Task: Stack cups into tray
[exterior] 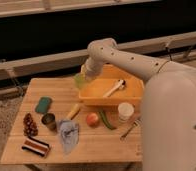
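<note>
Here, over the tabletop [106,142], the robot's arm [136,62] is reaching leftward, elbow bent, across the tray [111,101]. Its gripper [85,75] is pinching the pale yellow-green cup [79,80] at the tray's left wall. The carry seems to be ending, and the next move is calling for lowering the cup inside.
</note>
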Motion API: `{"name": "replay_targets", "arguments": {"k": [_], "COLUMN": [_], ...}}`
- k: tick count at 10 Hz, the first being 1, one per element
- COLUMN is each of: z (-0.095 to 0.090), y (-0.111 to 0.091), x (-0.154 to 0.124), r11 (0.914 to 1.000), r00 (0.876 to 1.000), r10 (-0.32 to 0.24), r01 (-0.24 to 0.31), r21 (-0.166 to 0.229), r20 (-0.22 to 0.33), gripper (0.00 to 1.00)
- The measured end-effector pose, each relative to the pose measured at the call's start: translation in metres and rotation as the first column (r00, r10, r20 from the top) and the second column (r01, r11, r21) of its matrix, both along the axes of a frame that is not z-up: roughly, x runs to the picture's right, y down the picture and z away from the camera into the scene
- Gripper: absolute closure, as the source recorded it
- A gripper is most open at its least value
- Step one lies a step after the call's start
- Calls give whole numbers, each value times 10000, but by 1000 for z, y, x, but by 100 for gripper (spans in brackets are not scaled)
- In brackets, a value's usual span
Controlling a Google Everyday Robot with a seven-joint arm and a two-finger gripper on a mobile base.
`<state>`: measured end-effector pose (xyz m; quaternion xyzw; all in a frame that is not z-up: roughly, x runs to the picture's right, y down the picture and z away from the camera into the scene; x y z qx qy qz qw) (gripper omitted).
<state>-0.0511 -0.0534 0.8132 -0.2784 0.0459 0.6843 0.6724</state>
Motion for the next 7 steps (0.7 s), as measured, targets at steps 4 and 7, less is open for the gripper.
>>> {"name": "replay_targets", "arguments": {"k": [4, 7], "z": [25, 50], "y": [18, 32], "x": [40, 58], "r11": [9966, 9936], "r00": [9875, 9678], "r10": [799, 1049], "r01": [-818, -1117], "r21": [-83, -169], "r20": [-1357, -2290], "gripper": [100, 100]}}
